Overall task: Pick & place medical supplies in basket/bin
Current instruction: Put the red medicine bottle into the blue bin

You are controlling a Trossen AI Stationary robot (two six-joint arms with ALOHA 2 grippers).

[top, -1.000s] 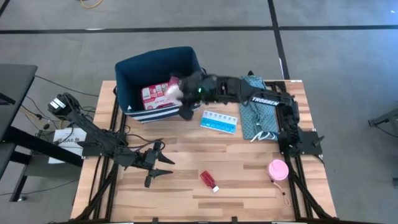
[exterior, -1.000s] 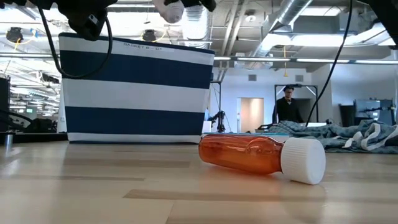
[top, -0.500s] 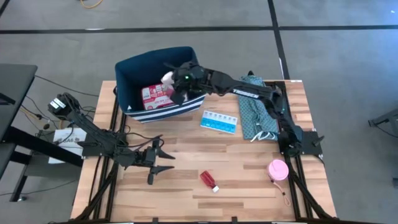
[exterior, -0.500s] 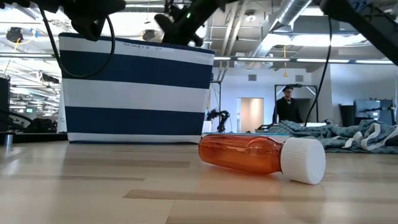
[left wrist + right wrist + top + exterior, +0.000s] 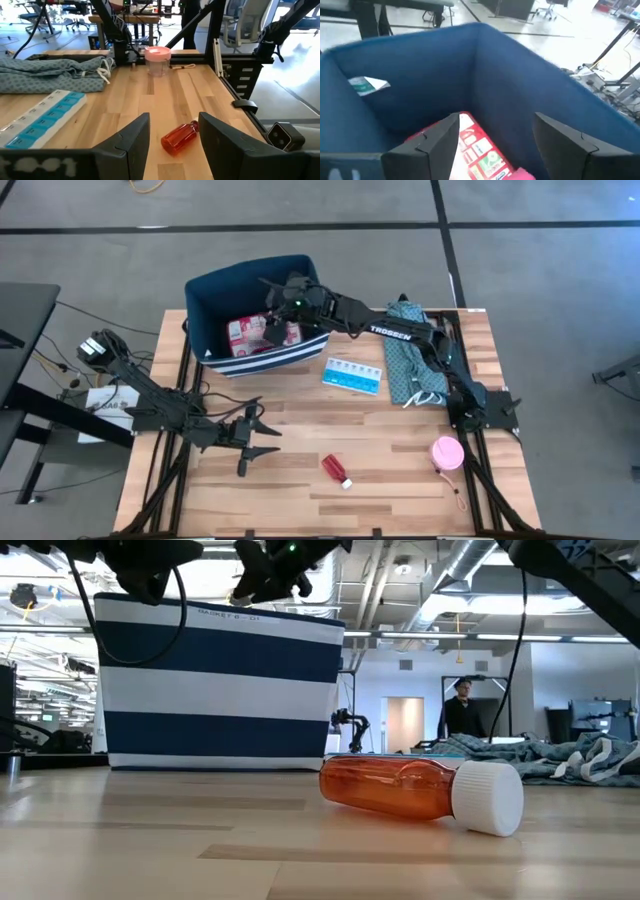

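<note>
1. My right gripper (image 5: 277, 311) hangs over the open top of the navy bin (image 5: 215, 285), fingers spread wide and holding nothing.
2. Inside the bin, just below those fingers, lies the red-and-white first-aid case (image 5: 479, 150), with a bit of magenta block (image 5: 522, 174) beside it.
3. My left gripper (image 5: 258, 439) waits low over the near left part of the table (image 5: 400, 480), jaws apart and empty.
4. The white-capped bottle (image 5: 335, 469) lies on its side near the table's front, just ahead of my left fingers.
5. The light-blue pill organizer (image 5: 352, 375) lies in front of the bin, beside the teal cloth (image 5: 412, 360).
6. The pink disc (image 5: 446, 452) sits near the right front corner.
</note>
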